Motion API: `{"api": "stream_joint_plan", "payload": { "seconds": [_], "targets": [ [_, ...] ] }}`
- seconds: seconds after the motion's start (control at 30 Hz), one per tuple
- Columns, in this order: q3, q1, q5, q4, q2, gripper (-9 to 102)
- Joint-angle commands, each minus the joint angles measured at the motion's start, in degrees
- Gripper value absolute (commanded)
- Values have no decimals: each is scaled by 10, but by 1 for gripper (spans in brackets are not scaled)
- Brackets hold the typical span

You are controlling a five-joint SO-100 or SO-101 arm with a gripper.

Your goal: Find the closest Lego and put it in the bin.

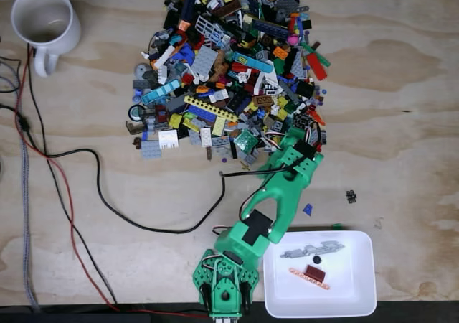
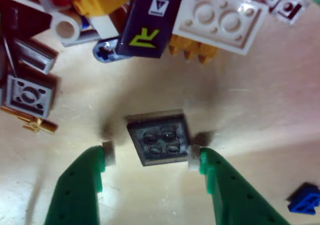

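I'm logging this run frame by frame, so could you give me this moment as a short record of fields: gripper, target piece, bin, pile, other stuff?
gripper: gripper open, green fingers either side of the piece, at the pile's near edge
target: dark grey 2x2 Lego plate flat on the table, between the pads, right pad close or touching, not lifted
bin: white tray, already holding a few pieces
pile: Lego heap on the wooden table
other: white mug at top left of the fixed view; cables across the table
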Motion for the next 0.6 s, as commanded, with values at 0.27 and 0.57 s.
{"api": "stream_joint_plan", "payload": {
  "seconds": [0.27,0.57],
  "targets": [
    [-33,13,-63,-13,10,21],
    [-4,11,-92,-18,6,15]
  ]
}}
